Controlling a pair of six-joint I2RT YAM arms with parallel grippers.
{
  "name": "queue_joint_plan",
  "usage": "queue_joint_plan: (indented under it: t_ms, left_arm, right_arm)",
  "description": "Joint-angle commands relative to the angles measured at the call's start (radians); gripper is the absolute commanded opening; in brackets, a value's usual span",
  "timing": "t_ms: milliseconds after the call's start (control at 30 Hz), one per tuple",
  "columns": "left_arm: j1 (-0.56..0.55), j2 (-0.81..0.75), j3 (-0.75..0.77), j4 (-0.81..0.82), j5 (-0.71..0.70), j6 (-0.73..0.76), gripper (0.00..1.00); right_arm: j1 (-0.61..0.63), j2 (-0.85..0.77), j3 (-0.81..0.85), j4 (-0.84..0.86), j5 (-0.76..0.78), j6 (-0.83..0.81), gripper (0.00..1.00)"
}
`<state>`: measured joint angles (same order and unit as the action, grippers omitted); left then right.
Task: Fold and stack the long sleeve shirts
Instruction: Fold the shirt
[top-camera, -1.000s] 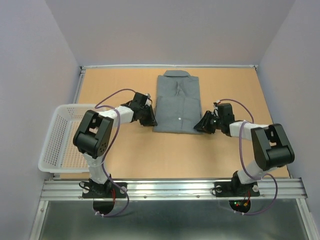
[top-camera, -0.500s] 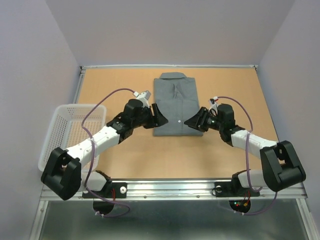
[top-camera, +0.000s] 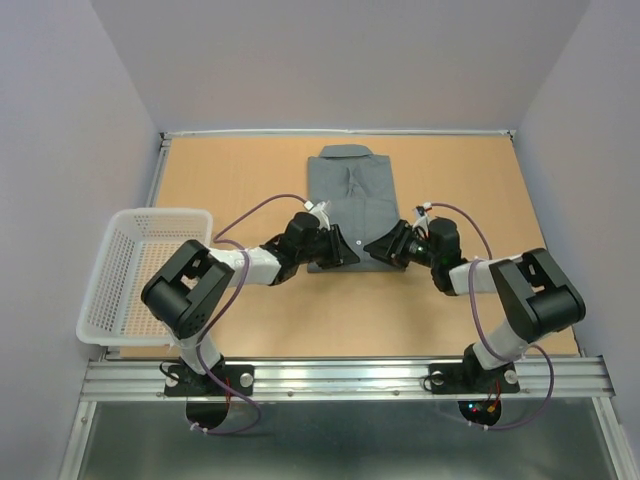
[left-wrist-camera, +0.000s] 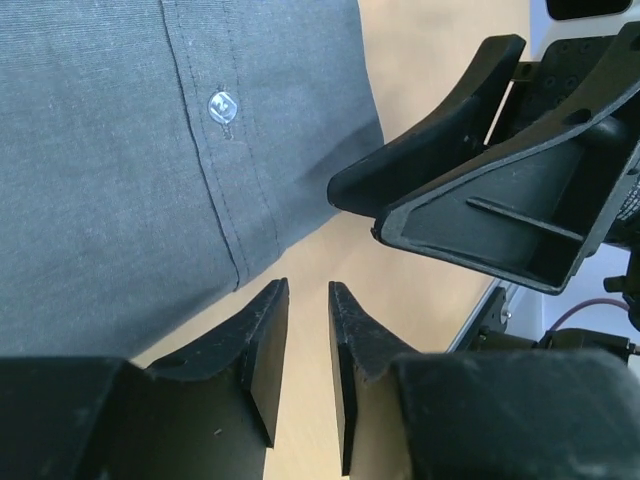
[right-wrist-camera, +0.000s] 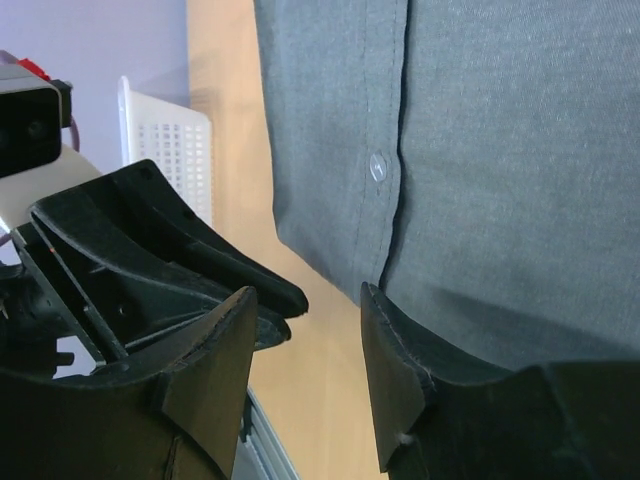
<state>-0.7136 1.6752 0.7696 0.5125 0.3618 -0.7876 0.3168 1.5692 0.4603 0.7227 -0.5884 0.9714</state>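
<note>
Tan tabletop (top-camera: 230, 170): your work surface, with the arms reaching in from the near edge.
Grey shirt (top-camera: 352, 195): you have one long sleeve button-up lying flat, middle to far part of the table. It is folded to a narrow rectangle, collar toward the far wall and placket facing up, with no sleeves showing at the sides. Its near hem lies between your two grippers.
How it will handle: expect soft, light, limp cloth. The stacked layers probably slide on one another, so a shallow pinch may lift only the top ply.
Where to hold: I suggest the near hem at its two corners, one per gripper, with the fingers going under all the layers and clear of the placket.
White mesh basket (top-camera: 160, 212): it sits at the table's left edge, well apart from the shirt, and nothing shows in it.
Right gripper (right-wrist-camera: 305, 295): your fingers stand moderately apart at the shirt's near hem. One finger is over the cloth and the other over bare table, and nothing is clamped.
Left gripper (left-wrist-camera: 308, 290): your fingers are only a narrow slit apart. They sit over bare table just off the hem, empty and close to the right gripper.
Pale button (left-wrist-camera: 221, 104): it sits on the placket near the hem. Keep your pads off it, since hard plastic may slip.
</note>
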Motion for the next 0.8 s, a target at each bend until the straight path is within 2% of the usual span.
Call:
queue_joint_plan:
  t_ms: [0, 100, 200, 333, 467, 633, 767]
  left_arm:
    - [-0.007, 0.036, -0.004, 0.158, 0.026, -0.038, 0.32]
    - [-0.004, 0.061, -0.049, 0.187, 0.022, -0.059, 0.29]
    - [0.031, 0.092, -0.116, 0.225, 0.026, -0.097, 0.2]
    - [0.072, 0.097, -0.222, 0.305, 0.048, -0.156, 0.18]
    - [0.117, 0.07, -0.283, 0.307, 0.04, -0.159, 0.17]
    - [0.169, 0.029, -0.346, 0.314, 0.045, -0.17, 0.14]
    - [0.151, -0.07, -0.345, 0.31, 0.072, -0.167, 0.15]
  right_arm:
    - [0.01, 0.067, -0.034, 0.179, -0.027, 0.024, 0.51]
    - [0.01, 0.144, -0.052, 0.248, -0.039, 0.023, 0.5]
    - [0.01, 0.204, -0.071, 0.264, -0.033, 0.003, 0.49]
    - [0.008, 0.238, -0.115, 0.279, -0.018, -0.019, 0.48]
    - [-0.019, 0.215, -0.156, 0.281, -0.013, -0.028, 0.48]
    - [-0.117, 0.144, -0.192, 0.276, -0.06, -0.043, 0.48]
    - [-0.122, 0.088, -0.167, 0.259, -0.122, -0.027, 0.48]
